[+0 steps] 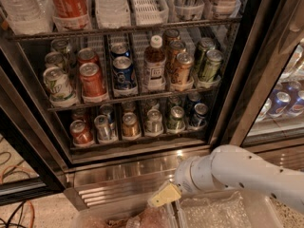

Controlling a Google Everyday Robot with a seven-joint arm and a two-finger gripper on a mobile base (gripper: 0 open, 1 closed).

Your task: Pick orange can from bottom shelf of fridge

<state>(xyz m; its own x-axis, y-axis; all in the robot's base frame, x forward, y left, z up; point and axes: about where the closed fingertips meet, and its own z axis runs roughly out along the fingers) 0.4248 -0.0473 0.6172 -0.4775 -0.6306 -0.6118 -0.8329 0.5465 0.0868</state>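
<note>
Shop or canteen, judging by the stocked glass-door drinks fridge; hand low before it

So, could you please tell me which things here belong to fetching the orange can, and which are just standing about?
Job:
orange can, first lane from the left
bottom shelf
fridge
gripper, low before the fridge's steel base

Standing about:
red can
green can
brown bottle
</note>
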